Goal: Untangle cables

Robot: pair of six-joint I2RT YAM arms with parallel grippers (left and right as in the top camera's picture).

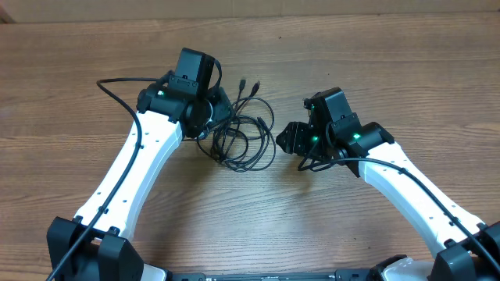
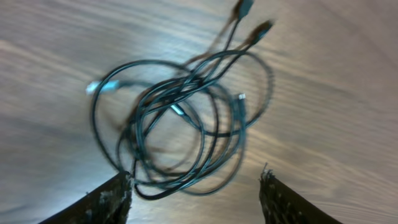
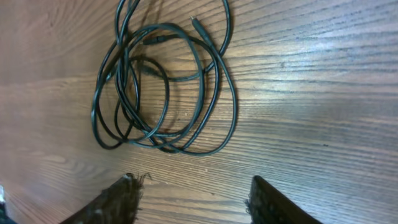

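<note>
I see my left gripper [image 2: 196, 180] spread, cables [image 2: 176, 109] just ahead; right gripper [image 3: 196, 183] also spread, cables farther ahead.

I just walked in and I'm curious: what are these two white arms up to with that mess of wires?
This robot's job is to untangle the pile of thin black cables lying on the brown wooden table. The left tool hangs over the pile's edge, and the right tool sits just beside the pile. Both tools are open and hold nothing. The cables lie looped over one another, not yet separated.
</note>
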